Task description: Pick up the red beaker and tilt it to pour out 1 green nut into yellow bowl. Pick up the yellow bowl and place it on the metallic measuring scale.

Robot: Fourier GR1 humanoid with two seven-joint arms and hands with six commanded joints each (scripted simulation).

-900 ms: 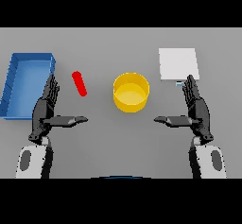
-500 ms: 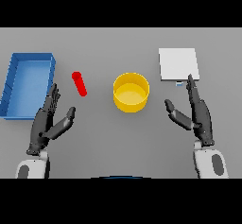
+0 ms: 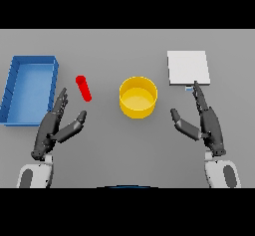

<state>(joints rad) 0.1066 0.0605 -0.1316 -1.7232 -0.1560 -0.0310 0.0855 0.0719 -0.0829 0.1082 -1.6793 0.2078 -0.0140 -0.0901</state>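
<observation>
Beaker, red (image 3: 83, 88): stands upright on the grey counter (image 3: 124, 46), left of centre, its open end up. It sits between the blue tray (image 3: 31, 60) and the yellow bowl (image 3: 138, 97), apart from both. No green nut is visible to me; I cannot tell whether one is inside.

Left hand (image 3: 56, 125): near and just left of the beaker, fingers straight and spread, holding nothing, fingertips pointing toward it but not touching.

Right hand (image 3: 205, 121): right side, fingers straight, empty. Its fingertips reach close to the near edge of the metallic measuring scale (image 3: 188, 67).

Yellow bowl: upright at centre, apparently empty, well apart from the scale at far right.

Risks, as I judge them:
- The beaker is slim and standing upright; a flat approach by my left hand could tip or push it toward the bowl or tray rather than grip it.
- If it is lifted mouth-low, anything inside may spill onto the counter before reaching the bowl.
- An overdone tilt could drop more than one nut.
- The right hand, so close to the scale, could nudge it.

Obstructions: the blue tray's right wall crowds the left hand's outer side; nothing lies between bowl and scale.
</observation>
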